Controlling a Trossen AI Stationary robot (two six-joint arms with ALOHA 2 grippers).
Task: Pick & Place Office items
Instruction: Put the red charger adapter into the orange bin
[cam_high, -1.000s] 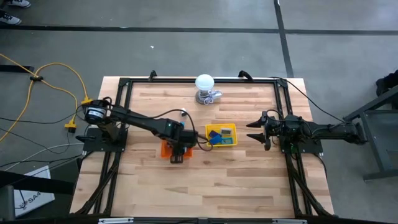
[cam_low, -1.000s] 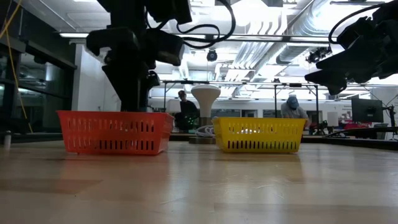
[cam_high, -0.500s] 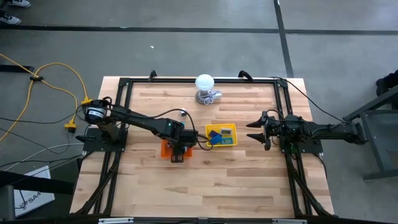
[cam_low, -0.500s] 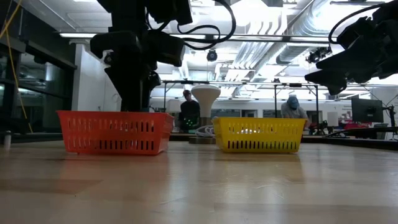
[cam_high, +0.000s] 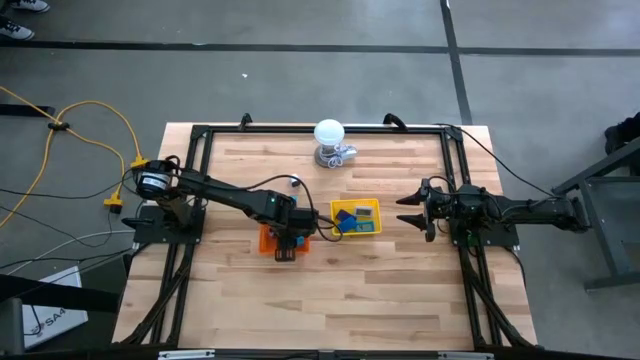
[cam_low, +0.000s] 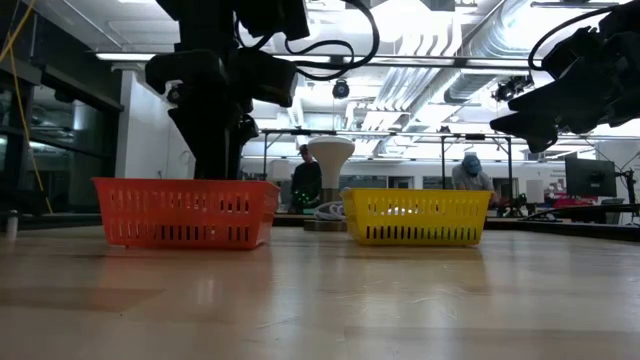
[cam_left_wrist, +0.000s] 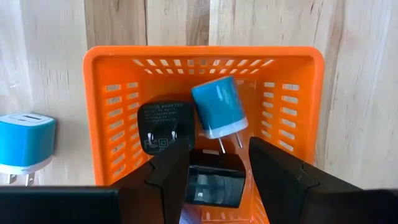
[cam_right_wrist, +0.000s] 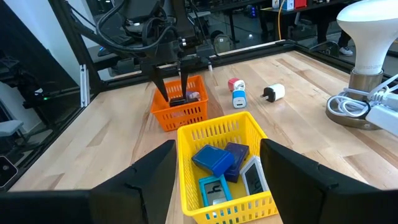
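My left gripper (cam_left_wrist: 217, 147) reaches down into the orange basket (cam_left_wrist: 112, 81), shut on a black charger block (cam_left_wrist: 215, 177). A black adapter (cam_left_wrist: 163, 127) and a blue-and-white charger (cam_left_wrist: 217, 107) lie on the basket floor. Another blue charger (cam_left_wrist: 23, 140) lies on the table beside the basket. My right gripper (cam_high: 412, 215) hovers open to the right of the yellow basket (cam_high: 356, 218), which holds blue, teal and grey blocks (cam_right_wrist: 214, 160). A red-and-white bit (cam_right_wrist: 234, 84), a blue-and-white bit (cam_right_wrist: 239, 98) and a white plug (cam_right_wrist: 273, 92) lie on the table. My left gripper pinches the black charger block by its two opposite sides (cam_left_wrist: 193, 174) between its fingers (cam_left_wrist: 171, 177). It comes from above, pointing down. The block sits low inside the orange basket; whether it rests on the basket floor I cannot tell.
A white ball lamp on a metallic base (cam_high: 330, 140) with a coiled cord stands near the table's far edge. Black frame rails (cam_high: 200, 200) run along the table's sides. Bare wood (cam_high: 330, 300) stretches toward the near edge. People stand in the room beyond.
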